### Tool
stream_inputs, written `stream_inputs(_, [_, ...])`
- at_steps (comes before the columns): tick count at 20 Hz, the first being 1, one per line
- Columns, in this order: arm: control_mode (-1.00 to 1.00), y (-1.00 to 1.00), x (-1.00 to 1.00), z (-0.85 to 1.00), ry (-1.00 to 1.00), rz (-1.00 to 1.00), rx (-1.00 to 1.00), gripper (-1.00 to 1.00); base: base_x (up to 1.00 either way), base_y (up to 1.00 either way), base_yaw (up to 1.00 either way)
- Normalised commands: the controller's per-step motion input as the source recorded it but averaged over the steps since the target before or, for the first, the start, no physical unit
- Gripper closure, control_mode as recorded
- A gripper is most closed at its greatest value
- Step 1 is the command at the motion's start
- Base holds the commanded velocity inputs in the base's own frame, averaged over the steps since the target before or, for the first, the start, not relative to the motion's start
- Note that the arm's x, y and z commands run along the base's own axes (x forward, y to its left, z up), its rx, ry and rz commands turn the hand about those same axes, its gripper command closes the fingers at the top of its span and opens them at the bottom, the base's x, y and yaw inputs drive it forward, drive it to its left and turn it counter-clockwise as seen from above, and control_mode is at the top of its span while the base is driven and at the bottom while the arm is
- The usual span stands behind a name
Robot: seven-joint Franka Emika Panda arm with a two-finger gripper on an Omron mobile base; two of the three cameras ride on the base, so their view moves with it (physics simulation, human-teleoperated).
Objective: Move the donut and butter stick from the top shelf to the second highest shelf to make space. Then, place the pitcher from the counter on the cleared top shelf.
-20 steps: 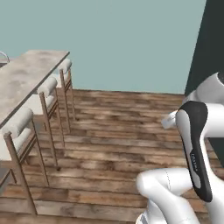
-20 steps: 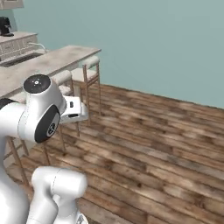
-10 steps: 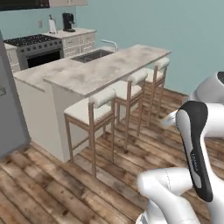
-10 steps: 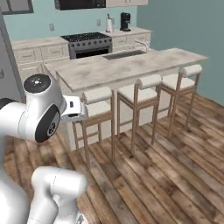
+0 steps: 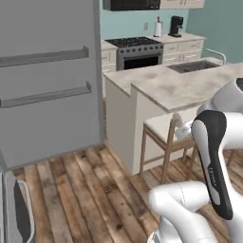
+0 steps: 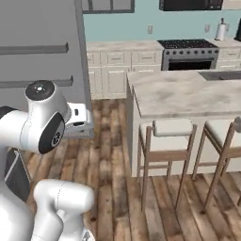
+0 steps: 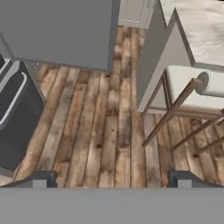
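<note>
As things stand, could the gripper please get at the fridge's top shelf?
Probably not: the fridge doors look closed, so no shelf is exposed, and the open gripper hangs over bare floor, apart from the fridge.

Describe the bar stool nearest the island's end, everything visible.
The bar stool has a pale cushioned seat with a rolled cream backrest on a slim brown wooden frame: four thin legs joined by rungs. It stands upright on the wood plank floor, tucked against the marbled island counter, seat partly under its overhang. Nothing rests on it. A second stool stands beside it.
</note>
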Motion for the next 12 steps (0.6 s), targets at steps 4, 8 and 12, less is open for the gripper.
stream_inputs(4, [1.00,0.00,0.00,0.00,0.00,0.00,0.00,-1.00,0.99,-0.19,0.49])
stream_inputs(8, [1.00,0.00,0.00,0.00,0.00,0.00,0.00,-1.00,0.56,-0.61,0.34])
stream_inputs(12, [1.00,0.00,0.00,0.00,0.00,0.00,0.00,-1.00,-0.08,-0.98,0.11])
